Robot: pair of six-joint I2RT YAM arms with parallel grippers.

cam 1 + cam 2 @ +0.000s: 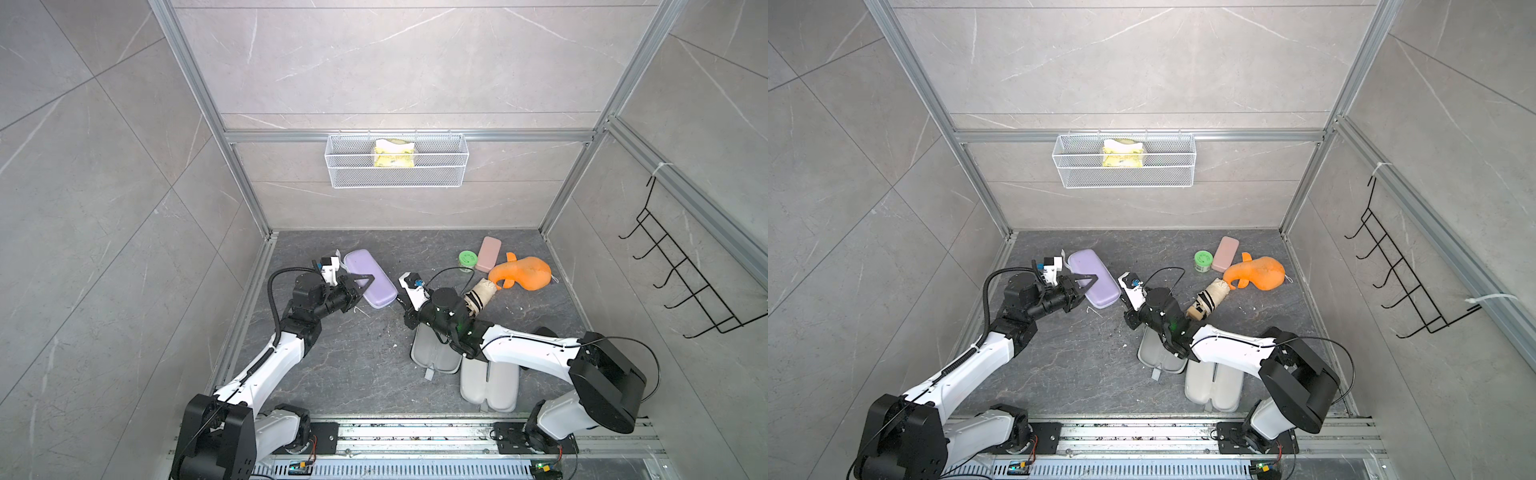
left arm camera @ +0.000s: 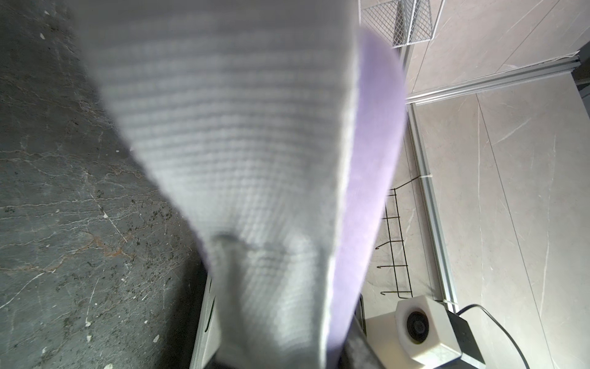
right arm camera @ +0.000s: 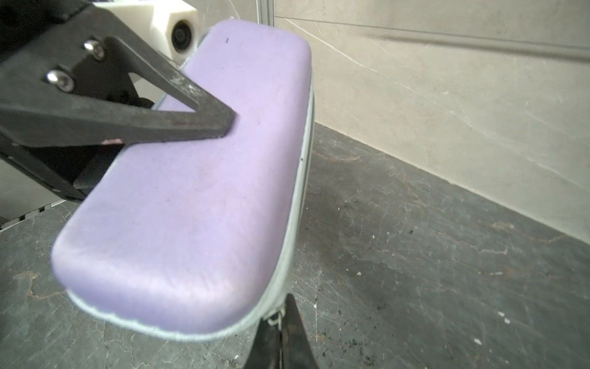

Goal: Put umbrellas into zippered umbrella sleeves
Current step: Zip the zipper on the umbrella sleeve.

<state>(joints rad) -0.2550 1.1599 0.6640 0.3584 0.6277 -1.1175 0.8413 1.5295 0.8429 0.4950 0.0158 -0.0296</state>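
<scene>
A lilac zippered umbrella sleeve (image 1: 370, 279) (image 1: 1094, 279) is held closed in the air above the back left of the floor. My left gripper (image 1: 365, 286) (image 1: 1089, 286) is shut on its near long side, with one black finger (image 3: 191, 124) across the lid and the other beneath, hidden. My right gripper (image 3: 281, 318) (image 1: 398, 300) is shut on the small metal zipper pull at the sleeve's near corner. A cream umbrella (image 1: 482, 294) (image 1: 1209, 298) lies behind my right wrist. Two other sleeves (image 1: 432, 353) (image 1: 490, 384) lie open under my right arm, pale lining up.
An orange plush toy (image 1: 523, 274), a flat pink case (image 1: 488, 253) and a green jar (image 1: 467, 259) sit at the back right. A white wire basket (image 1: 397, 174) hangs on the back wall. A black hook rack (image 1: 681, 282) is on the right wall.
</scene>
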